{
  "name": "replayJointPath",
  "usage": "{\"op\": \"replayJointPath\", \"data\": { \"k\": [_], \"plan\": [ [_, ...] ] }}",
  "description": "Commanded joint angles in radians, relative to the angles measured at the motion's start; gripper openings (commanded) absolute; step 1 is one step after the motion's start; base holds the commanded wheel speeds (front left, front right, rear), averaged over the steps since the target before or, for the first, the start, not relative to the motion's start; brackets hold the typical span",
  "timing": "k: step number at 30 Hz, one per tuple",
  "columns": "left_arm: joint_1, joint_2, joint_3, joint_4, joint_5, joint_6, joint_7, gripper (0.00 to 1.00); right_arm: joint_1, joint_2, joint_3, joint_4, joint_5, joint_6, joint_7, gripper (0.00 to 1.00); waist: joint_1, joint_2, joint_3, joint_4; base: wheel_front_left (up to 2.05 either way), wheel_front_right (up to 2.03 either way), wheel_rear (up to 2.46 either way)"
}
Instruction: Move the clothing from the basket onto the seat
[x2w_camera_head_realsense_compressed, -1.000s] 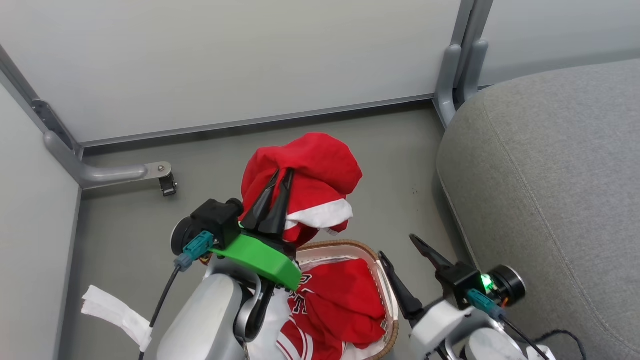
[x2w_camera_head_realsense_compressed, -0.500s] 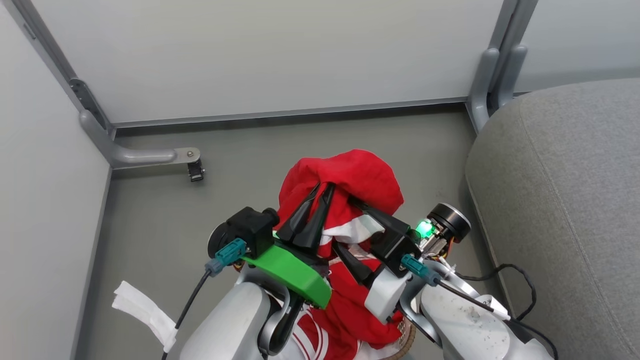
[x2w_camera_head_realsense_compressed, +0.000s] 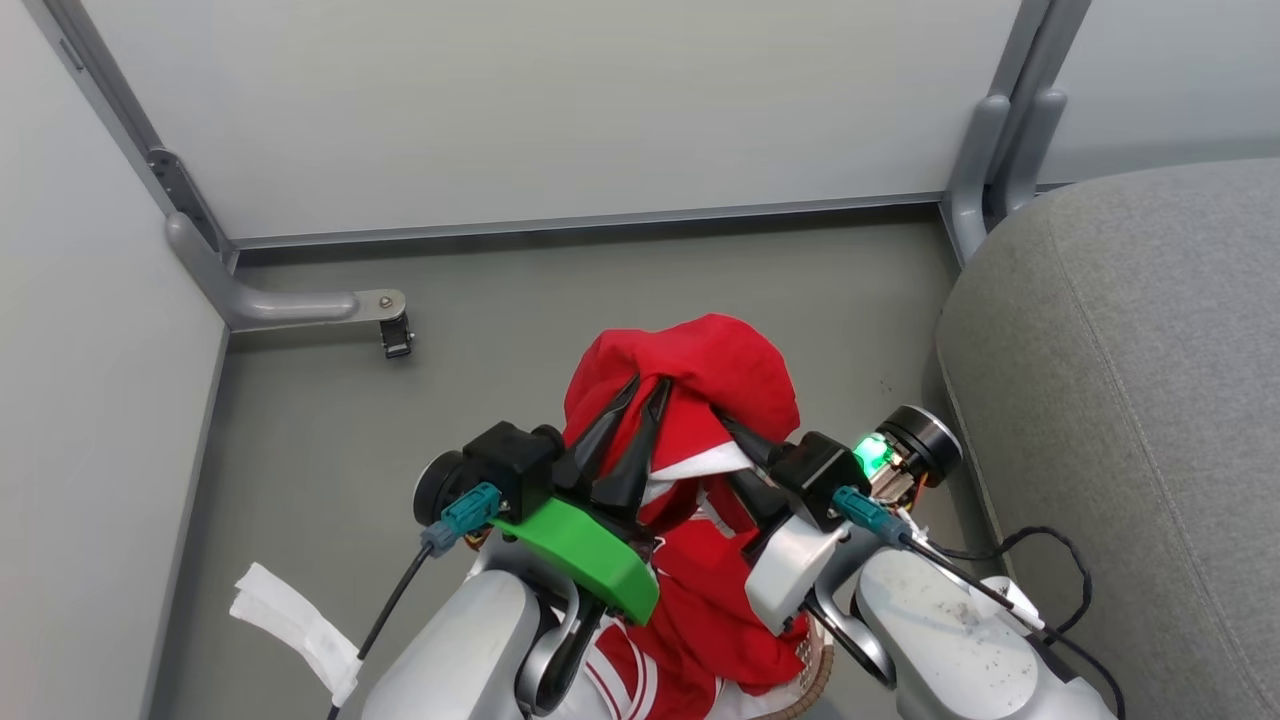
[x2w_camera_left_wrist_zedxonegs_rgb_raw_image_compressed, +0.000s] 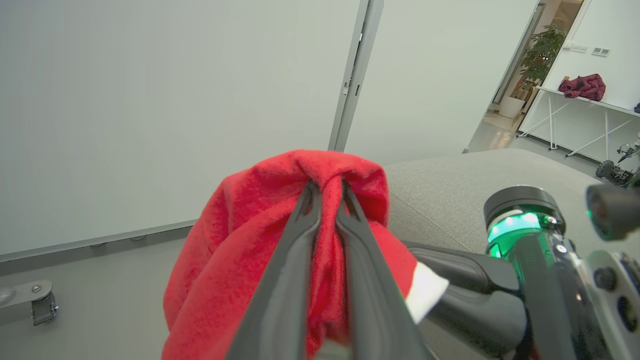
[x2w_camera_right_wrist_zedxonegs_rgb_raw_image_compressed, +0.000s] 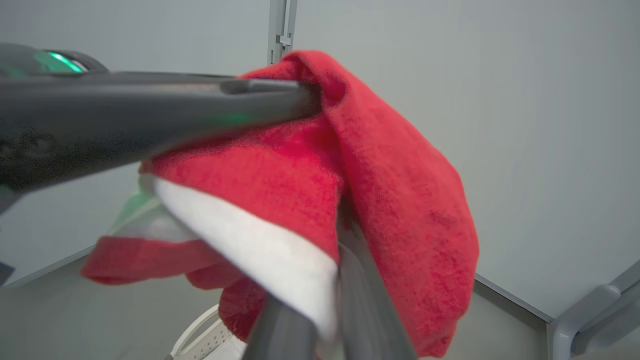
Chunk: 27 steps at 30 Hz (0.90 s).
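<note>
A bright red piece of clothing (x2w_camera_head_realsense_compressed: 700, 370) with a white band hangs above the basket (x2w_camera_head_realsense_compressed: 815, 680), draped over both grippers. My left gripper (x2w_camera_head_realsense_compressed: 648, 383) pinches its top fold, and the left wrist view shows red cloth squeezed between the fingers (x2w_camera_left_wrist_zedxonegs_rgb_raw_image_compressed: 295, 260). My right gripper (x2w_camera_head_realsense_compressed: 732, 450) comes in from the right and is shut on the white-banded edge, its fingers (x2w_camera_right_wrist_zedxonegs_rgb_raw_image_compressed: 370, 310) rising under the cloth. A second red piece of clothing (x2w_camera_head_realsense_compressed: 700, 610) with white stripes lies in the basket, partly hidden by my arms. The grey seat (x2w_camera_head_realsense_compressed: 1120, 400) is at the right.
White partition panels close off the back and left. A metal foot with a caster (x2w_camera_head_realsense_compressed: 395, 335) sits on the grey floor at the left, a grey post (x2w_camera_head_realsense_compressed: 985, 170) at the seat's corner. A white strip (x2w_camera_head_realsense_compressed: 290, 620) lies lower left; a black cable (x2w_camera_head_realsense_compressed: 1040, 560) trails beside the seat.
The camera has shifted. My right gripper has swung from the lower right up to the hanging garment and shut on its white-banded edge. The left gripper still holds the top fold.
</note>
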Motion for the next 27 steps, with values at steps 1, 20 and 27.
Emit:
{"op": "replayJointPath", "data": {
  "k": [1,20,27],
  "plan": [
    [-0.007,0.003,0.009,0.004,0.016,-0.002,-0.001,1.0,0.012,-0.004,-0.012,-0.006,0.007,-0.001,-0.002,0.0,0.0,0.0,0.011,-0.022,0.0,0.0,0.0],
    [0.018,0.003,0.071,0.014,0.116,-0.004,-0.001,1.0,0.044,-0.003,-0.134,-0.051,0.0,-0.001,-0.002,0.0,0.0,0.0,0.101,-0.374,0.0,0.0,0.0],
    [0.011,0.004,0.063,0.027,0.132,-0.004,-0.001,1.0,0.047,-0.003,-0.166,-0.069,-0.002,-0.001,-0.002,0.0,0.0,0.0,0.133,-0.503,0.0,0.0,0.0]
  ]
}}
